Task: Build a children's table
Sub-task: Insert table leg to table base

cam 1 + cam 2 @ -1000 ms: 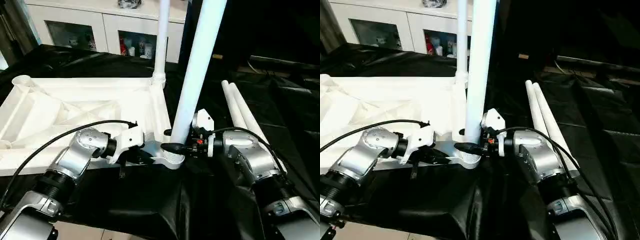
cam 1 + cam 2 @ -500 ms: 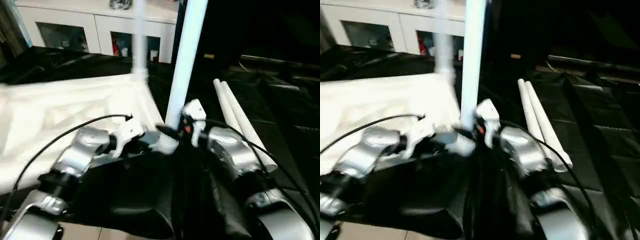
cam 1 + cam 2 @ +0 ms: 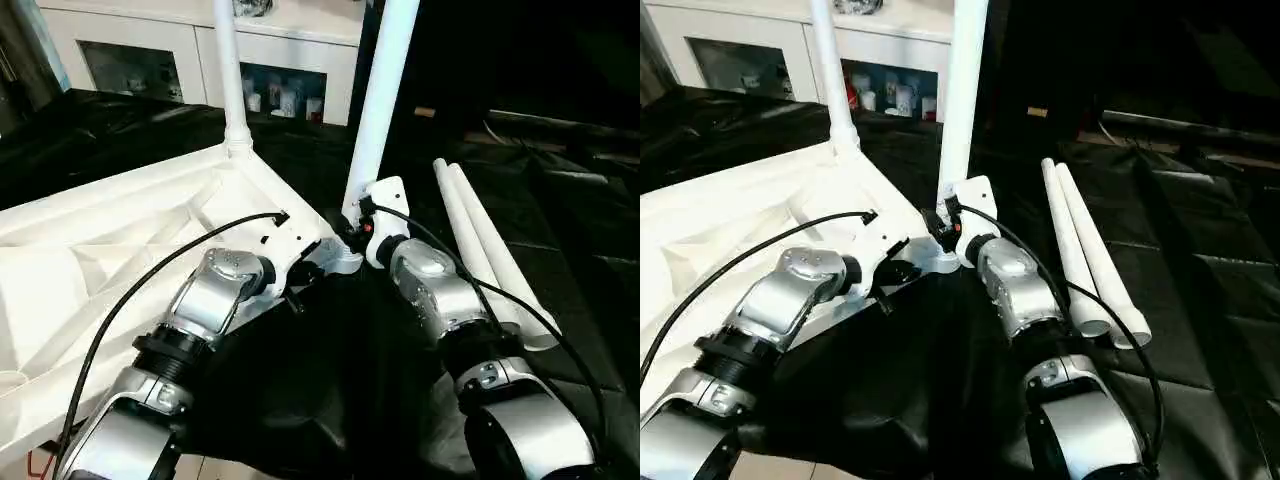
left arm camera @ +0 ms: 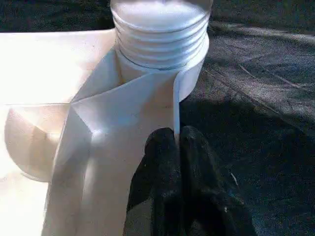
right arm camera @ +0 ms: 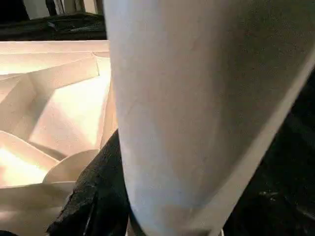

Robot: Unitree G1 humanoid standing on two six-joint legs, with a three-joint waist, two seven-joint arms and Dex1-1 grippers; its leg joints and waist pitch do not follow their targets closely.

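The children's table lies upside down: its white ribbed tabletop spreads across the left of the black cloth. One leg stands upright in the far corner. A second leg stands in the near right corner socket, and my right gripper is shut around its lower end; a black finger shows beside the tube. My left gripper is shut on a thin rib of the tabletop just beside that threaded socket. Two loose legs lie side by side to the right.
A white cabinet with glass doors stands behind the table. Wrinkled black cloth covers the surface in front and to the right. A black cable loops over my left forearm.
The tabletop has swung round: the held corner moved away from me and the far standing leg moved left. Both arms reached forward with it, grips unchanged. The loose legs stayed put.
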